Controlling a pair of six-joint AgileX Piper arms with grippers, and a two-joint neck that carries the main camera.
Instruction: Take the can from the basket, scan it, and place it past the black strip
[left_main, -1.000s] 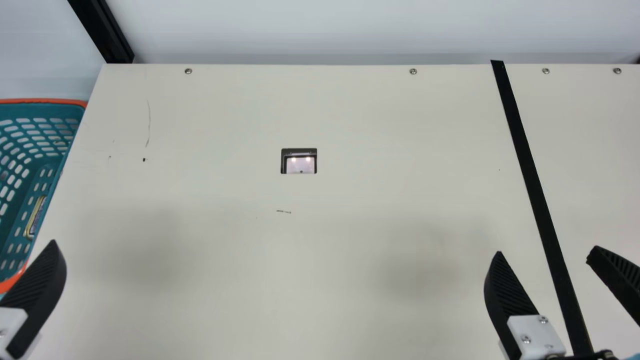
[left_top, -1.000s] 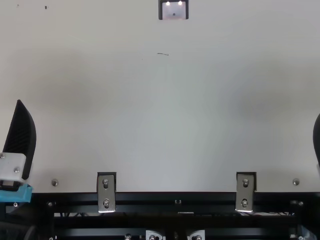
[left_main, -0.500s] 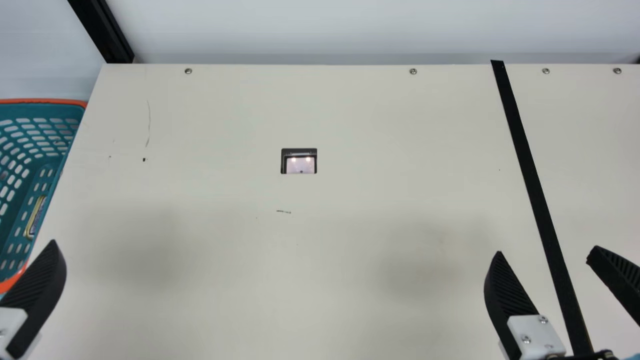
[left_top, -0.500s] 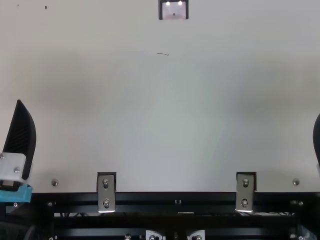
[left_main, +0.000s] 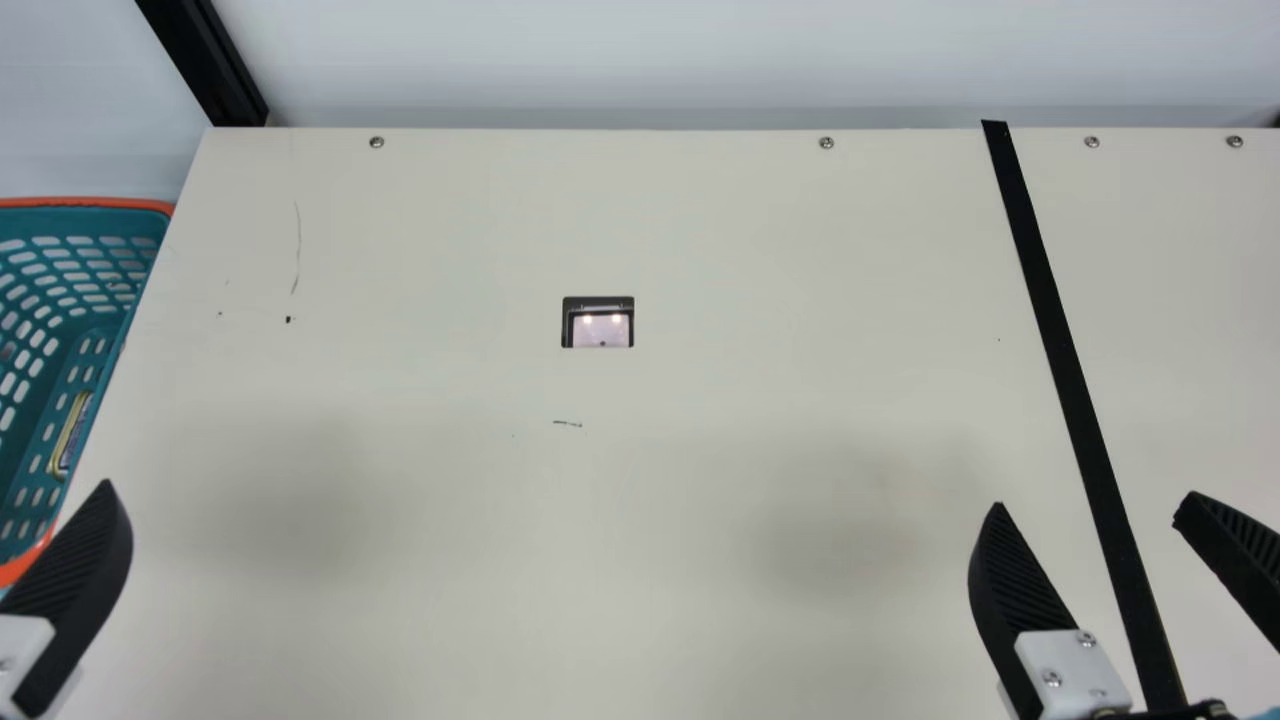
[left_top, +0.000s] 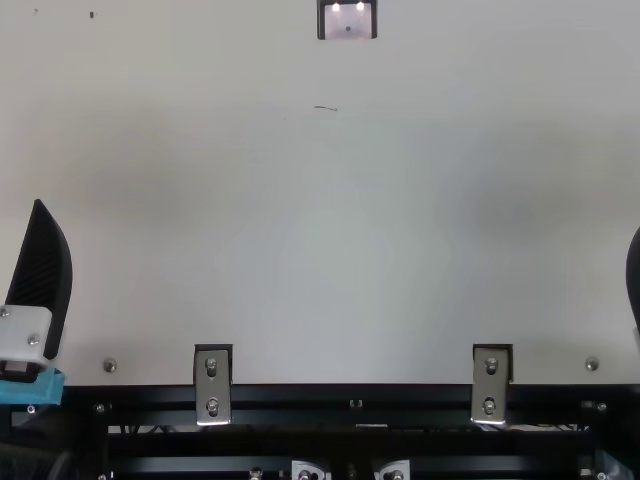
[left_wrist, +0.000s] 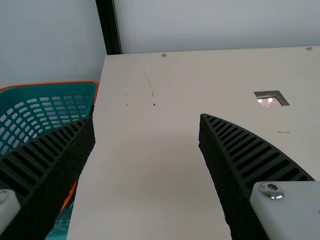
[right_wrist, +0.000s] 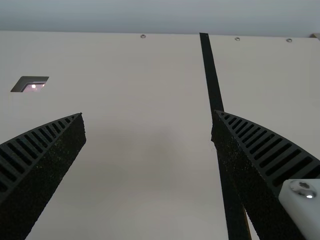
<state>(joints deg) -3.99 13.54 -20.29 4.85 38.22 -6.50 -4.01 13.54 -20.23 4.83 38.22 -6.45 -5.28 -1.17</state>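
In the main view my left gripper (left_main: 80, 590) is at the lower left, beside the basket's near corner; its two fingers stand wide apart in the left wrist view, and that gripper (left_wrist: 146, 117) is open with nothing held. My right gripper (left_main: 1091, 503) stands open and empty over the black strip (left_main: 1068, 385); the right wrist view also shows this gripper (right_wrist: 148, 112) spread. The teal basket (left_main: 85, 225) stands at the left edge. Inside it, low by the near right side, the can (left_main: 72, 436) is partly visible with a gold rim. The scanner window (left_main: 601, 330) is lit.
The cream table (left_main: 700, 230) spans the middle, with small screws along its far edge and a pale wall behind. A black post (left_main: 210, 60) rises at the far left corner. Metal brackets (left_top: 212, 385) sit on the near edge in the top view.
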